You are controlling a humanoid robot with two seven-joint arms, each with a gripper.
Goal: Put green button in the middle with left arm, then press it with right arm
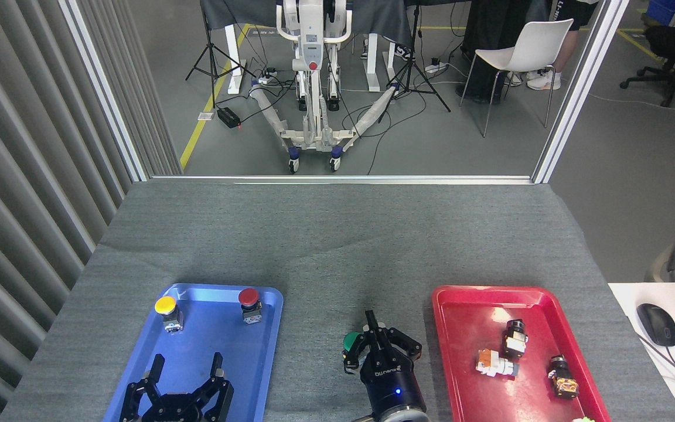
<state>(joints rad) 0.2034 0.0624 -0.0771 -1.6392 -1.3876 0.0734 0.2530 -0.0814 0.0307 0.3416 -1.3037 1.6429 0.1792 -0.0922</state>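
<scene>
The green button [350,341] stands on the grey cloth of the middle [337,275], between the two trays. Its dark-green cap shows, while its base is mostly hidden behind my right gripper [369,324]. That gripper's fingers are drawn together into one point, just right of the cap and slightly past it, holding nothing. Whether it touches the cap I cannot tell. My left gripper [188,366] hangs low over the near end of the blue tray [267,328], open and empty.
A yellow-capped button [166,309] and a red-capped button [249,300] stand at the far end of the blue tray. The red tray [449,328] on the right holds several small switch parts. A mouse [657,323] lies on a white desk at far right.
</scene>
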